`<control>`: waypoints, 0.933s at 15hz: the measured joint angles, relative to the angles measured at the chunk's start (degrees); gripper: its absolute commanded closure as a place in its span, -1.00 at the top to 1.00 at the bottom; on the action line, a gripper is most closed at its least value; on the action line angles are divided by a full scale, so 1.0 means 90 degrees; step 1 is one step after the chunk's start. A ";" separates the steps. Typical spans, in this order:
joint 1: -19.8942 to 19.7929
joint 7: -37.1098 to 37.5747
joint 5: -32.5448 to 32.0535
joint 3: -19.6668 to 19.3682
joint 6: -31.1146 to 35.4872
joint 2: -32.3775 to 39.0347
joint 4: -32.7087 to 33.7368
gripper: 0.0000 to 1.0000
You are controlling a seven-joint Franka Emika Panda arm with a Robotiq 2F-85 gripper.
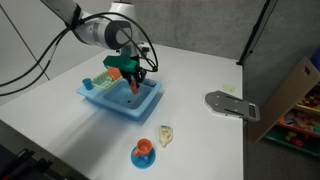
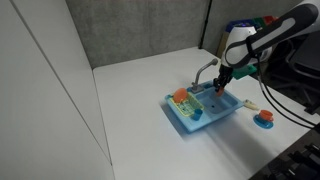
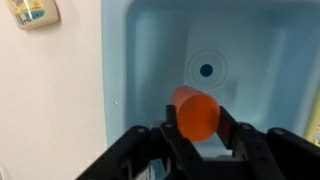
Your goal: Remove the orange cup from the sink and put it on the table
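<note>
The orange cup [image 3: 195, 112] is upright between my gripper's two black fingers [image 3: 196, 116], its open end facing the camera. The gripper is shut on it. It hangs over the basin of the light blue toy sink [image 3: 130, 40], near the round drain [image 3: 206, 70]. In both exterior views the gripper [image 1: 136, 84] [image 2: 222, 86] points down into the sink [image 1: 118, 106] [image 2: 188, 122], which stands on the white table [image 1: 210, 140]. The cup does not touch the basin floor.
A rack side of the sink holds an orange item [image 1: 100, 76] [image 2: 181, 96]. A blue saucer with an orange piece [image 1: 143, 153] [image 2: 264, 119] and a small pale object [image 1: 165, 135] sit in front of the sink. A grey flat object [image 1: 230, 104] lies near the table edge.
</note>
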 measured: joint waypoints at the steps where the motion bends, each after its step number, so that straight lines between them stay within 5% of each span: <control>1: -0.0002 0.0030 0.0000 -0.0029 -0.0067 -0.0078 -0.0012 -0.65; 4: -0.0016 0.0166 0.0000 -0.0172 -0.0300 -0.0258 -0.0040 -0.48; 7: -0.0065 0.0297 0.0000 -0.0349 -0.0607 -0.0347 -0.0040 -0.65; 14: -0.0413 0.0443 0.0073 -0.0606 -0.1262 -0.0402 0.0073 -0.65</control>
